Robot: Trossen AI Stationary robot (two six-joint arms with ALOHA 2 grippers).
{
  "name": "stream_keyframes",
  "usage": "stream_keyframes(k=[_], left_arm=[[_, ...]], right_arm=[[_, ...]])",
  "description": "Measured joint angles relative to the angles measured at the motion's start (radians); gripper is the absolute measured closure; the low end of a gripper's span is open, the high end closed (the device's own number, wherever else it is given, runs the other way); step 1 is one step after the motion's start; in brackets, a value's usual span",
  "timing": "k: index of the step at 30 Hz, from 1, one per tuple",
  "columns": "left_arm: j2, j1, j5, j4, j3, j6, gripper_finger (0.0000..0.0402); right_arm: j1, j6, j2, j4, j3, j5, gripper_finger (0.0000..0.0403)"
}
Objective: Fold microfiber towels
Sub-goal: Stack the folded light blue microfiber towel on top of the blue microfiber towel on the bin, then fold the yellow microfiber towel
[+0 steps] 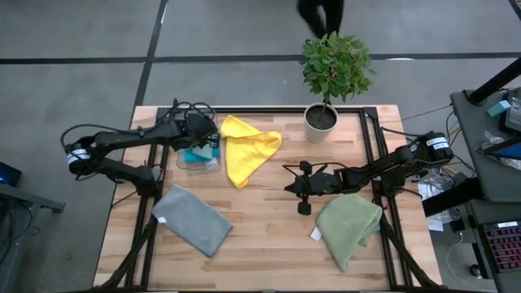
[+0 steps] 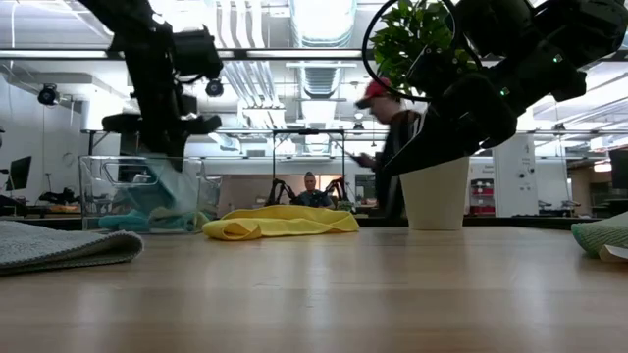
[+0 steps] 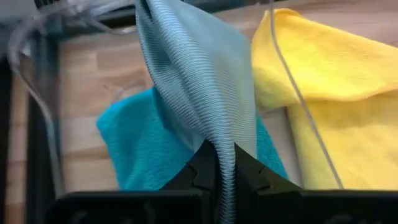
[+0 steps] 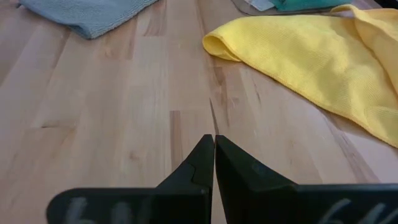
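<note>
My left gripper (image 1: 208, 143) reaches slanting down into the clear bin (image 1: 189, 163) at the table's far left and is shut on the light blue towel (image 3: 199, 74). Under it in the bin lies the teal towel (image 3: 134, 146). The yellow towel (image 1: 246, 148) lies crumpled beside the bin. The grey towel (image 1: 192, 218) lies folded near the front left, and the olive green towel (image 1: 350, 228) lies at the front right. My right gripper (image 4: 214, 142) hangs shut over bare wood between the yellow and the green towel and touches nothing. My left gripper pinches a bunched fold of the light blue towel (image 3: 225, 163) between its two fingers, coming slanting down from above. The cloth runs away from the fingers as a raised ridge over the teal towel. Its far end leaves the wrist view.
A potted plant (image 1: 322, 119) stands at the far edge, right of the yellow towel. A person (image 2: 392, 147) passes behind the table. Bare wood lies in the table's middle (image 1: 269, 220) between the grey and green towels.
</note>
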Motion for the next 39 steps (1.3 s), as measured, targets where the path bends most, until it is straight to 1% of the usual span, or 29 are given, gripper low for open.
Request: stream_keyframes(k=[3,5,8,12,21,25,27,29,33,36,39], left_arm=[[0.0,0.005,0.018,0.103,-0.055,-0.005,0.04],[0.001,0.01,0.022,0.14,-0.079,-0.007,0.04],[0.0,0.028,0.019,0.156,-0.093,-0.007,0.0398],[0.001,0.043,0.018,0.147,-0.096,-0.006,0.0371],[0.003,0.048,0.031,0.01,-0.078,-0.003,0.0289],[0.0,0.048,0.039,-0.059,-0.058,0.005,0.0265],[-0.001,0.048,0.041,-0.111,-0.036,0.036,0.0257],[-0.003,0.048,0.04,-0.153,-0.007,0.083,0.0254],[-0.003,0.047,0.06,-0.159,0.037,0.185,0.0258],[-0.002,0.035,0.097,-0.159,0.065,0.209,0.0267],[-0.007,-0.004,0.105,-0.144,0.088,0.217,0.0275]], right_arm=[[0.002,0.0,0.0,0.0,0.0,-0.001,0.0394],[0.004,0.0,0.0,0.0,0.0,-0.001,0.0394],[0.005,0.0,0.0,0.0,0.0,-0.001,0.0394],[0.005,0.0,0.0,0.001,0.0,-0.001,0.0394],[0.005,-0.001,0.0,0.001,-0.001,-0.001,0.0394],[0.005,-0.001,0.0,0.001,-0.001,0.0,0.0394],[0.005,-0.002,0.0,0.001,-0.001,0.0,0.0394],[0.005,-0.002,0.0,0.001,-0.001,0.0,0.0394],[0.005,-0.003,0.0,0.001,-0.001,0.0,0.0394],[0.005,-0.01,0.0,0.001,-0.001,0.0,0.0394],[0.005,-0.011,0.0,0.0,-0.005,0.0,0.0394]])
